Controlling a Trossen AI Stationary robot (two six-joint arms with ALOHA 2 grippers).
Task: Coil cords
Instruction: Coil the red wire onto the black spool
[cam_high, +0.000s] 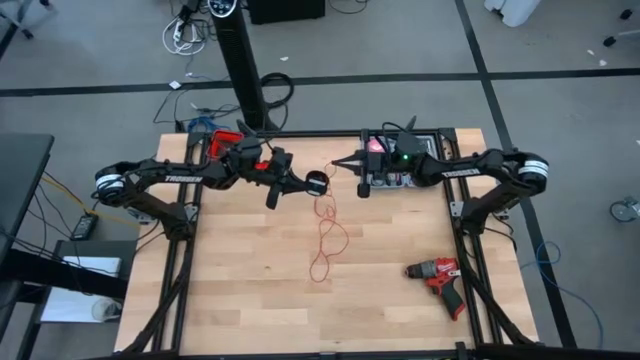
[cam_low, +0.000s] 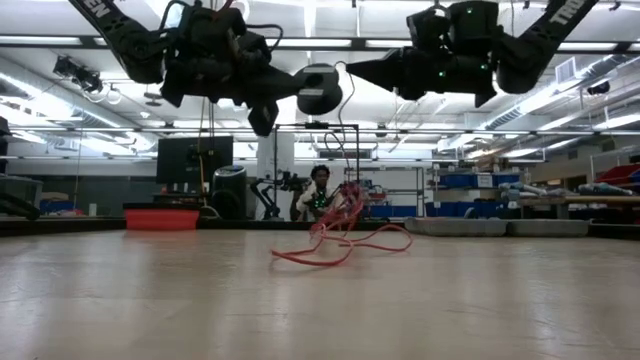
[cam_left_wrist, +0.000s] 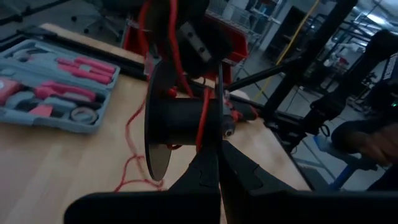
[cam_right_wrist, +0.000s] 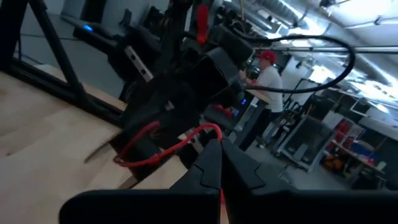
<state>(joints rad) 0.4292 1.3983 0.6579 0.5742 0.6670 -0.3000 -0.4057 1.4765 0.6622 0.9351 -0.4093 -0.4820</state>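
Note:
A thin red cord lies in loose loops on the wooden table; one stretch rises from the pile to the two grippers. My left gripper hangs above the table's far middle, shut on a small black spool with a turn of red cord round its core. My right gripper points at the spool from the right, a little way off and lifted too, shut on the cord. My left gripper pinches the spool's nearer thin flange by its rim between its two fingers, which come nearly level from the table's left. The spool is lifted clear, its axis lying across the fingers. My right gripper pinches the red cord between its two fingertips, coming nearly level from the table's right. From the tips the cord runs in a slack arc over to the spool; it is clear of the table here.
A red power drill lies at the near right. A grey tool case sits under my right arm at the far right, and a red bin at the far left. A person is beyond the table.

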